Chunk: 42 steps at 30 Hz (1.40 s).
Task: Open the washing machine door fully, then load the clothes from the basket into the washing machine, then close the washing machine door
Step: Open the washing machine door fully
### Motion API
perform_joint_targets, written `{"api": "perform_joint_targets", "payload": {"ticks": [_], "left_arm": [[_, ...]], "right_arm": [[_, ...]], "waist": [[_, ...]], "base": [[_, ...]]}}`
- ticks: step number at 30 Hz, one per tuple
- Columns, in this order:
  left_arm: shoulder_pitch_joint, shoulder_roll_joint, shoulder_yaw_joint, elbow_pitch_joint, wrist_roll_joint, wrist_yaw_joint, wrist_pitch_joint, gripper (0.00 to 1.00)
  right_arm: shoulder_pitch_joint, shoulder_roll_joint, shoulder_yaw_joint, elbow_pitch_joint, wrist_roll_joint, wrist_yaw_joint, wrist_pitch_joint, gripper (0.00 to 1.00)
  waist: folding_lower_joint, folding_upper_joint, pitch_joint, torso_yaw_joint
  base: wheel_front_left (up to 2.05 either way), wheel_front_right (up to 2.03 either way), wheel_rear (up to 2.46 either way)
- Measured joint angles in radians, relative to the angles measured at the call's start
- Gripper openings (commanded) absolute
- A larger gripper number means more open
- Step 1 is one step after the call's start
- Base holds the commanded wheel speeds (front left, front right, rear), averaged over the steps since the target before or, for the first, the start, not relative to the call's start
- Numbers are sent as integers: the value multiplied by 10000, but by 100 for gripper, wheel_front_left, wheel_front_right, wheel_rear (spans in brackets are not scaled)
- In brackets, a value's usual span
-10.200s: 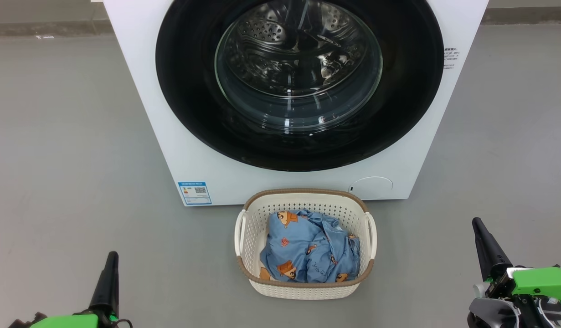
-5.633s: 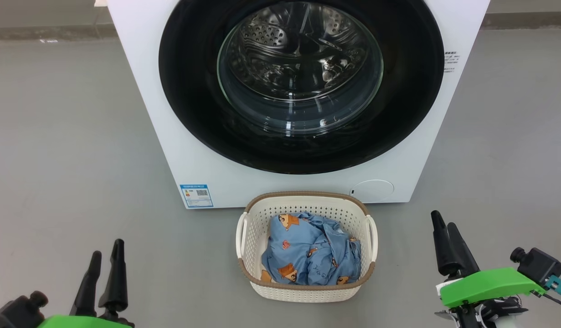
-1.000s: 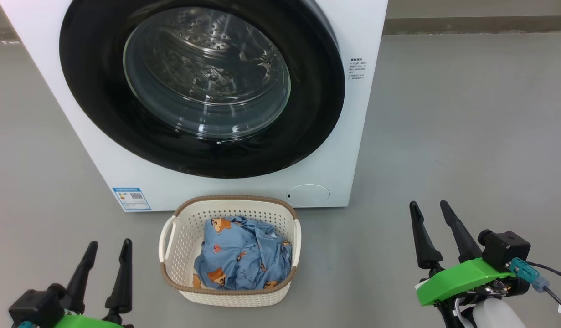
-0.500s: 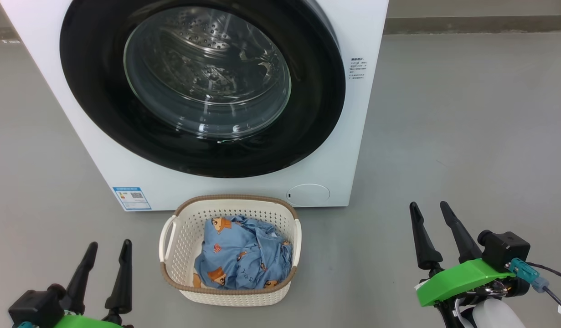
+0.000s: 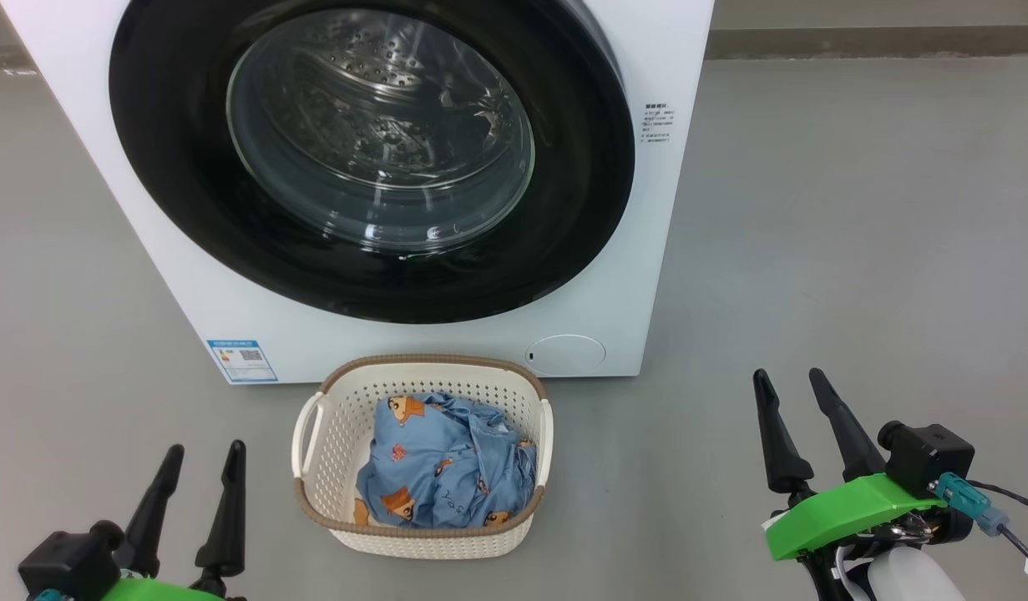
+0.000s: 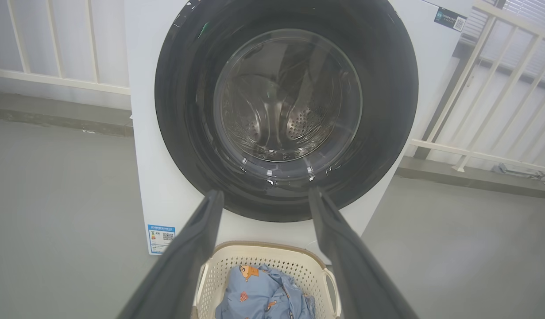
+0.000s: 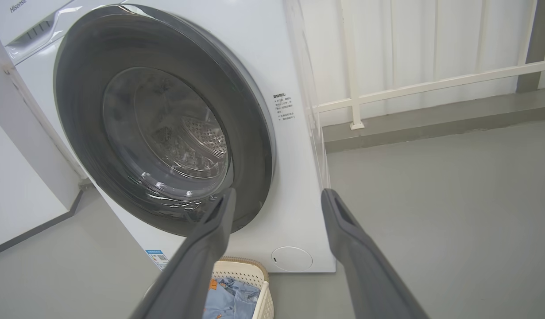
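The white washing machine (image 5: pixel 639 250) stands ahead, its round black door (image 5: pixel 171 192) shut with the glass bowl at its centre. On the floor just in front sits the cream basket (image 5: pixel 313 455) holding the light blue printed clothes (image 5: pixel 447 467). My left gripper (image 5: pixel 203 452) is open at the lower left, beside the basket. At the lower right, well clear of the machine, my right gripper (image 5: pixel 787 376) is open too. In the left wrist view the door (image 6: pixel 387 110) and the basket (image 6: pixel 219 261) lie ahead of the fingers (image 6: pixel 188 248). The right wrist view shows the door (image 7: pixel 77 133) obliquely.
Grey floor spreads to the right of the machine. A white railing (image 6: pixel 476 88) runs behind it on both sides. A blue energy label (image 5: pixel 240 359) and a round filter cover (image 5: pixel 566 354) mark the machine's lower front. A white wall or panel (image 7: pixel 15 186) stands left of the machine.
Over the last second the picture has shifted up only slightly. Both grippers stay open and in place. Since several seconds ago the camera has turned, putting the machine and basket further left.
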Motion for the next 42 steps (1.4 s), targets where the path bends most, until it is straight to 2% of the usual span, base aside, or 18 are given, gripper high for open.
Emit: {"api": "perform_joint_targets", "payload": {"ticks": [17, 24, 25, 26, 27, 28, 42], "left_arm": [[1, 81, 67, -130, -105, 0, 0, 100], [2, 435, 29, -470, -510, 0, -2, 100], [2, 487, 13, -531, -570, 0, -2, 100], [2, 556, -15, -579, -631, 0, -2, 100], [1, 629, -36, -629, -671, 0, -2, 100], [1, 702, -46, -685, -727, 0, -2, 100], [-35, 1455, -196, -1511, -1482, 0, -4, 100]], "right_arm": [[-389, 0, -176, -65, -10, 0, 0, 100], [-820, -4, -293, -148, -21, 0, 0, 100], [-870, -2, -313, -171, -21, 0, -2, 82], [-953, -2, -337, -174, -21, 0, -2, 46], [-1033, -4, -382, -224, -21, 0, -2, 27], [-1117, -4, -435, -276, -21, 0, -15, 0], [-2572, -25, -715, -623, 140, 0, -31, 0]], "waist": [[0, 0, 351, 62], [0, 0, 752, 140], [0, 0, 821, 156], [0, 0, 895, 171], [0, 0, 968, 188], [0, 0, 1043, 206], [0, 0, 2021, 558]], "base": [[0, 0, 0], [0, 0, 0], [0, 0, 0], [0, 0, 0], [0, 0, 0], [0, 0, 0], [0, 0, 0]]}}
